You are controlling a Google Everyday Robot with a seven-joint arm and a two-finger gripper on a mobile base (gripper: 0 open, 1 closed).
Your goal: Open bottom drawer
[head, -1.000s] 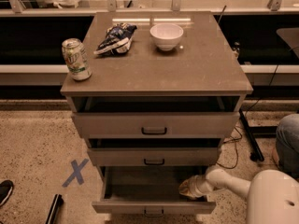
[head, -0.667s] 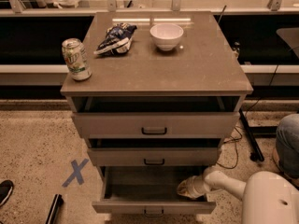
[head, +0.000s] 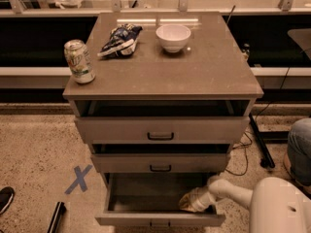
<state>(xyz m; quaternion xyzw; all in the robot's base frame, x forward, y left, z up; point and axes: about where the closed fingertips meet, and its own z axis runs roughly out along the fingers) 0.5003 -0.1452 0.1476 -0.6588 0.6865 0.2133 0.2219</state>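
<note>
The bottom drawer (head: pixel 124 220), grey-brown and lowest in its stack, stands open, well forward of the drawers above, its dark interior exposed. Front panel low and flat, small black bar handle (head: pixel 159 223) at centre. The claw (head: pixel 193 201) sits inside, at the right front corner.

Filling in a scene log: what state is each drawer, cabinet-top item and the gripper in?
bottom drawer: pulled well out, the farthest of three.
middle drawer: slightly open.
top drawer: slightly open.
soda can: upright.
bowl: upright.
snack bag: lying flat.
gripper: inside the bottom drawer, right side.
</note>
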